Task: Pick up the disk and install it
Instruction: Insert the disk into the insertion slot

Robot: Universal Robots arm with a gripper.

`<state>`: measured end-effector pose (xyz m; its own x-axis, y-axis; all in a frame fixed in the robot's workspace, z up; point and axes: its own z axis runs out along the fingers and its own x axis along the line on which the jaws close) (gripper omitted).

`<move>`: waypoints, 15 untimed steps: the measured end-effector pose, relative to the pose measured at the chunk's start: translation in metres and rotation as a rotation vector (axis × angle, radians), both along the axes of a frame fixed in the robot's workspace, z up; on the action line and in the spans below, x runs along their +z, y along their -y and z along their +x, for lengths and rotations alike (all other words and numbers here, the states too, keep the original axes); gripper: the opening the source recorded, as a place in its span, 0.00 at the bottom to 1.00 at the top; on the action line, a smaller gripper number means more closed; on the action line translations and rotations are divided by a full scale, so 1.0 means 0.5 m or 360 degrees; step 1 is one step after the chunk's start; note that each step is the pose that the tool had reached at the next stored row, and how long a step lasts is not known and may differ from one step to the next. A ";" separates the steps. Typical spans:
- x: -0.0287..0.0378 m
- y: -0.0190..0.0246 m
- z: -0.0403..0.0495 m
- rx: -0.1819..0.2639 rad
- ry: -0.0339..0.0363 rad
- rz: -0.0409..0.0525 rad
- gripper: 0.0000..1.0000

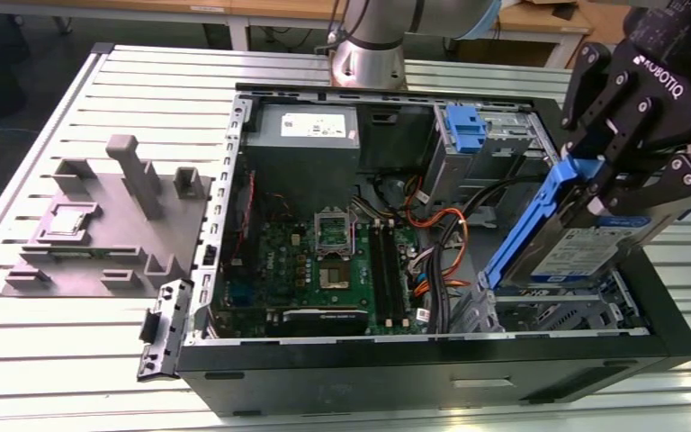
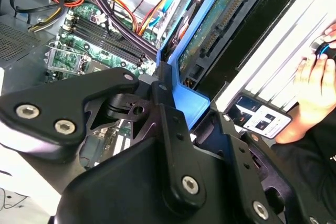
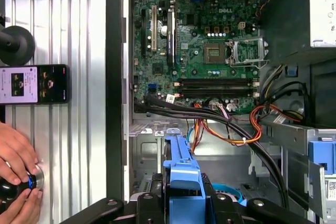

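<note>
1. Gripper (image 1: 633, 193): black, fingers pinching the upper end of the disk (image 1: 579, 252) by its blue carrier frame.
2. Disk: held off the worktop (image 1: 58, 333), steeply tilted, label facing the exterior camera. Lower end down inside the open computer case (image 1: 442, 360), at the metal drive cage (image 1: 561, 306) in the case's near corner on the exterior view's right. Contact with the cage not discernible.
3. Motherboard (image 1: 321, 261): flat on the case floor, with orange and black cables (image 1: 442, 243) between it and the cage.
4. Second blue carrier (image 1: 466, 126): seated along the case's far edge, well apart from the disk.
5. Gray fixture (image 1: 94, 225): on the worktop, just beside the case's edge on the exterior view's left.
6. In the first wrist view, person's hand (image 3: 16, 153) on a small dark round object (image 3: 13, 190) on the worktop, near a phone (image 3: 34, 84).
</note>
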<state>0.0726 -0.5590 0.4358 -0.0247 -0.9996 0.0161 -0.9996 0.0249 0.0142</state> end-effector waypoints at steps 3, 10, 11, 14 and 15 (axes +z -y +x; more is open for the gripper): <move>-0.003 0.0000 0.000 0.0006 0.0000 0.0000 0.36; -0.009 0.0000 0.000 0.0007 0.0000 0.0000 0.36; -0.009 0.0000 0.000 0.0007 0.0000 0.0000 0.36; -0.009 0.0000 0.000 0.0007 0.0000 0.0000 0.36; -0.010 0.0000 0.000 0.0007 0.0000 0.0000 0.36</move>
